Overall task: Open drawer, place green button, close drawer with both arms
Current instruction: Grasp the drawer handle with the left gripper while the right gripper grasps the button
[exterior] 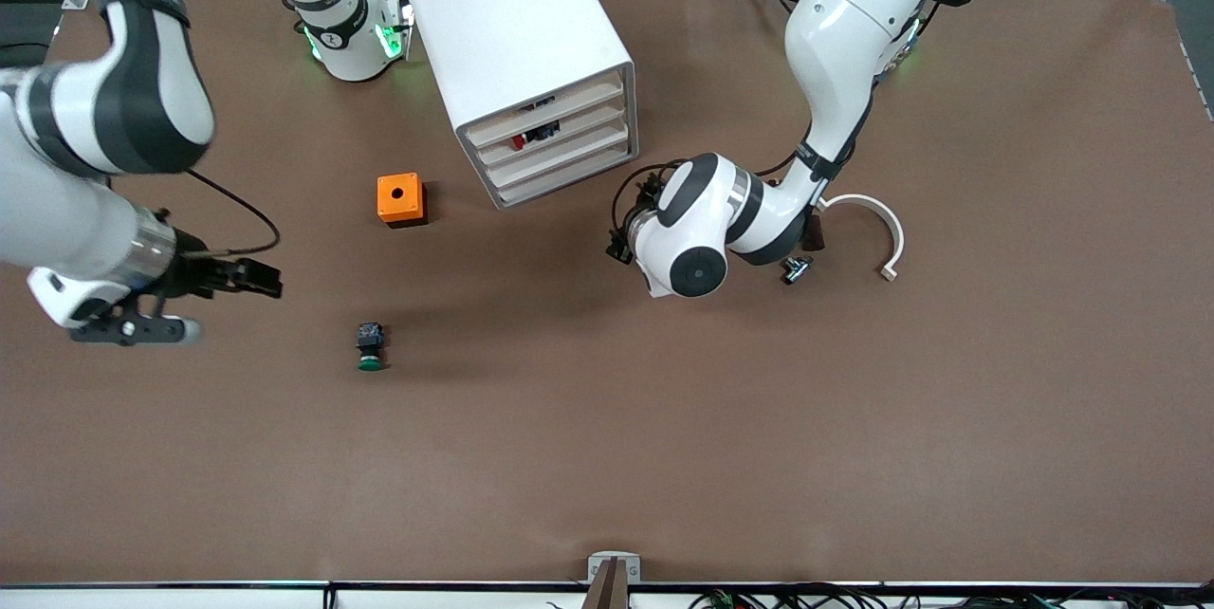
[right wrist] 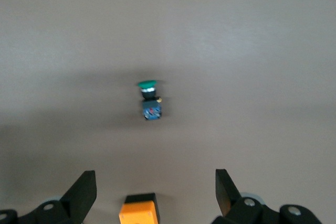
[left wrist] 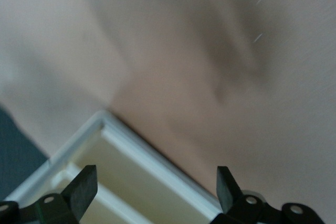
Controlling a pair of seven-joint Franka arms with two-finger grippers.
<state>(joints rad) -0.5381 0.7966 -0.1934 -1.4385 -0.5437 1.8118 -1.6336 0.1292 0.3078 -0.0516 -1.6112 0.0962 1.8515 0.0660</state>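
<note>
Button (exterior: 371, 347) lies on its side on the brown surface (exterior: 664, 457), its dark-green cap pointing toward the front camera and its black-and-blue body farther from it, with the orange cube (exterior: 400, 199) farther from the camera and a white cabinet (exterior: 522, 59) farther still. Its four drawers sit closed, and the drawer (exterior: 560, 137) second from the top shows small red and black items through its front. The right gripper (exterior: 254, 278) hangs in the air toward the right arm's end of the surface, well apart from the button, fingers spread wide — in the right wrist view the button (right wrist: 149, 100) shows between the two black fingertips (right wrist: 84, 192) with the cube (right wrist: 138, 211) close to the camera. The left gripper (exterior: 621, 234) is just in front of the cabinet's drawers, near the corner toward the left arm's end; the left wrist view shows its fingers (left wrist: 83, 187) apart as well, framing a white drawer edge (left wrist: 152, 171) — which drawer it is cannot be told. A white curved piece (exterior: 889, 216) and a small black part (exterior: 795, 269) lie on the surface close by the left arm's wrist.
</note>
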